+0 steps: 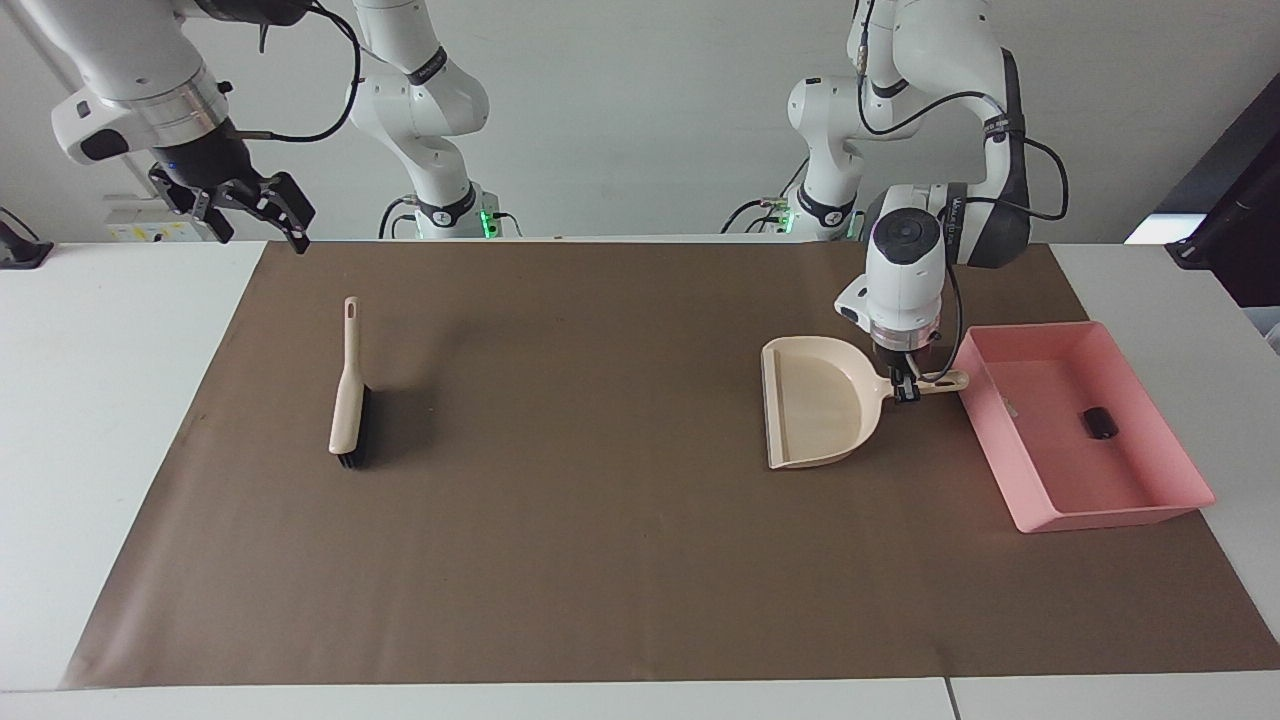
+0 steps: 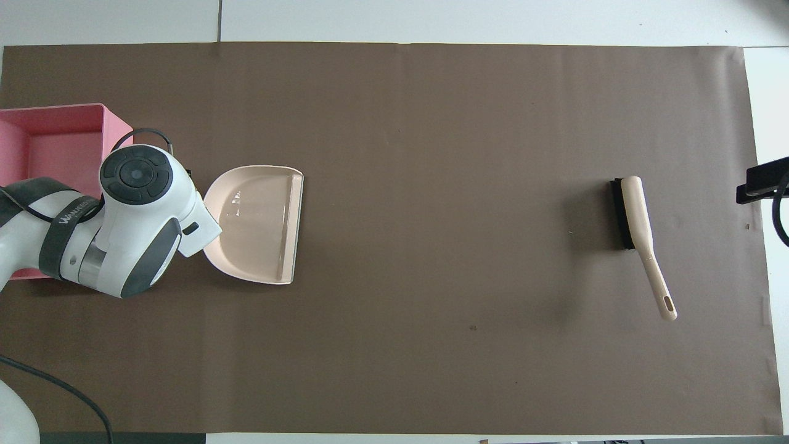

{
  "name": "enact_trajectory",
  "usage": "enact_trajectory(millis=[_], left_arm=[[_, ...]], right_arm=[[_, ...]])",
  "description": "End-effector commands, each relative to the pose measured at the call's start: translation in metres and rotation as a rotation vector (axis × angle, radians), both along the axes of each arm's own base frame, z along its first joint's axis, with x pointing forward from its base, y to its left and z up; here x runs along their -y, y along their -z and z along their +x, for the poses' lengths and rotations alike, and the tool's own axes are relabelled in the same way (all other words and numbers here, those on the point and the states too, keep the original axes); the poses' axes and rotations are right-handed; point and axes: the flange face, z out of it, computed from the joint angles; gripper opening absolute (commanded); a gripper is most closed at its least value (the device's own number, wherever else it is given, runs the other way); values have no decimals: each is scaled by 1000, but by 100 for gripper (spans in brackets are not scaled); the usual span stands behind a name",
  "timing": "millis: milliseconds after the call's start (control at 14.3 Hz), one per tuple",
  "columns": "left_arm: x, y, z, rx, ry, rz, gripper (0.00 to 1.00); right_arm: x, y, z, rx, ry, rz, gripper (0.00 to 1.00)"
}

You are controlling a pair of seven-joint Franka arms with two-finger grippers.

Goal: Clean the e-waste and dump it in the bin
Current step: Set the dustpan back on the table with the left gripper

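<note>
A: Reading the mat [image 1: 600,600] as a dial, twelve pointing away from the robots, and starting nearest them. Anything at three o'clock?

B: Only the brush [image 1: 348,400], lying flat, touched by neither arm. Up in the air over that end of the surface [image 1: 110,420]: right gripper [image 1: 258,232], fingers spread wide, holding nothing, waiting.

A: And at nine o'clock?

B: Left gripper [image 1: 905,388], pressed together on the dustpan handle [image 1: 945,381], pinching it from above. Dustpan [image 1: 815,415] low over the mat or resting on it; cannot tell which. Looks empty, mouth turned toward three o'clock.

A: Whereabouts of the e-waste [image 1: 1099,422]?

B: In the bin [image 1: 1110,520], just beside the handle's tip, out at the nine o'clock edge of the mat. Black block [image 1: 1099,422] on the bin floor. White piece [image 1: 1010,407] also on the floor, close to the wall by the handle, barely showing.

A: Step in hand, then?

B: Judging by the scraps in the bin and the bare pan: dumping done, setting the dustpan down. Next move probably calls for settling the pan flat, spreading the left gripper, then lifting straight up, so as not to drag the handle or knock the bin wall.
</note>
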Motion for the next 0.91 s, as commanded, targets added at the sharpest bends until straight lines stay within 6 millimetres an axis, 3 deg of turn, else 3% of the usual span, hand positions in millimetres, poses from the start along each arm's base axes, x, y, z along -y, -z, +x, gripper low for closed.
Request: enact_trajectory(millis=[0,280,630,770,840], left_arm=[[6,18,0,1,-3,-25,0],[11,22,-4,-13,2,-18,5],[11,12,-3,-5,-9,-15,60],[5,-3,-4,14,-38,-14,74],[-2,-4,-8,-6,-86,5,97]], right_arm=[[3,2,-3,-16,9,3,100],[-13,4,-6,-21,-17,0,100],[-14,6,-9,-32,-25,-1,100],[-15,6,-8,-25,-30,-8,100],[-15,6,-7,-25,-43,-7,100]])
